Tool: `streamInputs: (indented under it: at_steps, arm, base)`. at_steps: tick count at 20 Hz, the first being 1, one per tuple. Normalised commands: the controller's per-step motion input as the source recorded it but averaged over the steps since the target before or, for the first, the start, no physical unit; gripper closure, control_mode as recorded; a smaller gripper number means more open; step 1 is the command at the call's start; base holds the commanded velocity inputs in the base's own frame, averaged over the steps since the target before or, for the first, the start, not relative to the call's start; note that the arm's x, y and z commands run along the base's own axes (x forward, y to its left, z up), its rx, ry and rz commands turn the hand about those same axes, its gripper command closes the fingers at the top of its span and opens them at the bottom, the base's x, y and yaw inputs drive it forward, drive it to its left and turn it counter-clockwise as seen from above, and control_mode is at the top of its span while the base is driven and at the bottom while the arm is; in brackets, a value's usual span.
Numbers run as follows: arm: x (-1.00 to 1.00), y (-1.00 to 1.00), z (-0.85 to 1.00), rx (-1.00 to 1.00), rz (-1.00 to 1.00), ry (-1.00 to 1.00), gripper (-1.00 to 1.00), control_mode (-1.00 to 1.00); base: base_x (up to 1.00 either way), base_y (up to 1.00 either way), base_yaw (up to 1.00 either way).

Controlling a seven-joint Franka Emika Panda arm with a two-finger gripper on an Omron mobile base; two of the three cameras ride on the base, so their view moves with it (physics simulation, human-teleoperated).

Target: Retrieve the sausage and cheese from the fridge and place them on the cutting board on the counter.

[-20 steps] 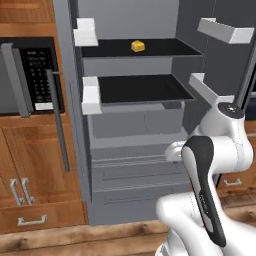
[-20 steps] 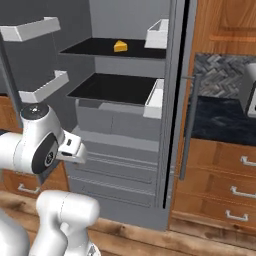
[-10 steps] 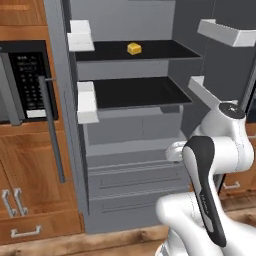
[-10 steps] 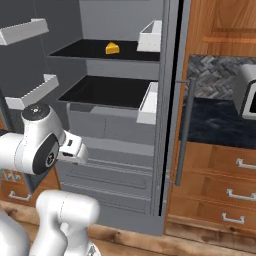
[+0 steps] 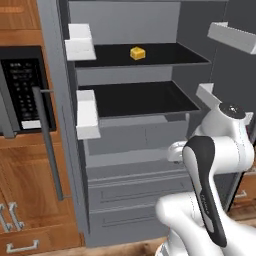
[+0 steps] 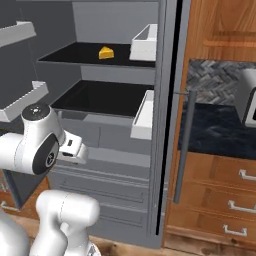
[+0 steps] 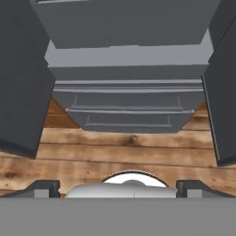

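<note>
**A:** Left base view is showing the fridge standing open with the cheese sitting on its top black shelf, toward the middle. Can't spot the sausage anywhere, so I'm guessing cheese goes first?

**B:** Yeah, looks like we're still lining up on the fridge, no reach started. In the hand view the gripper is pointing down at the fridge's lower drawers, jaws spread wide, carrying nothing. Next it's needing to lift and aim into that top shelf.

**A:** Room-wise?

**B:** White door bins are flanking the fridge opening on both sides, and the space above the cheese is open, so go in centred
</note>
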Motion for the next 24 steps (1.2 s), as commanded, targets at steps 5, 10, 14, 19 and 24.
streamInputs:
  at_steps: [5,10,14,19,24]
  arm:
    - [0.0,0.0,0.0,0.0,0.0,0.0,-1.0,1.0]
    - [0.0,0.0,0.0,0.0,0.0,0.0,-1.0,1.0]
    - [0.0,0.0,0.0,0.0,0.0,0.0,-1.0,1.0]
    - [0.0,0.0,0.0,0.0,0.0,0.0,-1.0,1.0]
    - [0.0,0.0,0.0,0.0,0.0,0.0,-1.0,1.0]
  base:
    - [0.67,0.01,0.0]
    - [0.61,0.08,0.0]
    - [0.36,0.04,0.0]
    - [0.17,0.06,0.0]
    - [0.41,0.15,0.0]
